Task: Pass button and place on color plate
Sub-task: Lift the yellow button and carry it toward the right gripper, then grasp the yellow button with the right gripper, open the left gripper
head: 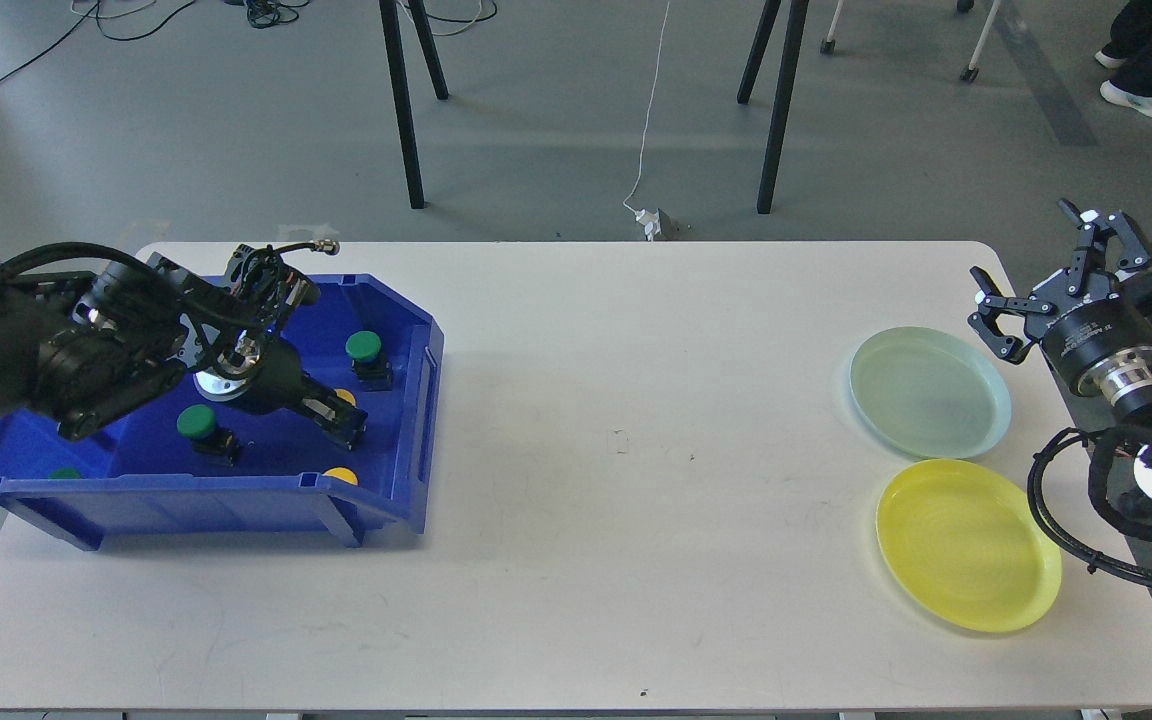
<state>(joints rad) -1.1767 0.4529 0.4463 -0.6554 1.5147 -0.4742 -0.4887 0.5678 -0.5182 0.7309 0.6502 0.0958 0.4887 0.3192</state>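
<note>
While your left arm reaches down into the blue bin [406,400] at the table's [576,500] left edge, the left gripper [341,418] sits low near the bin's front right corner, just over a yellow button [344,397] that peeks out behind the fingers. You cannot tell from this view whether the fingers are spread or pinching it; they read as one dark mass.

Bin contents, left to right: a green button [64,473] at the front left wall, mostly hidden; a green button [198,422] on a black base left of the gripper; the half-hidden yellow one at the gripper; a second yellow button [341,476] against the front wall; a green button [364,347] on a black base toward the back right.

Table centre is bare white surface.

Near the right edge, you have two plates: a pale green plate [986,400] farther back, a yellow plate [966,545] nearer the front edge, close together but apart.

Your right gripper [1041,270] hangs off the table's back right corner, just beside the pale green plate's rim, fingers spread wide, holding nothing.
</note>
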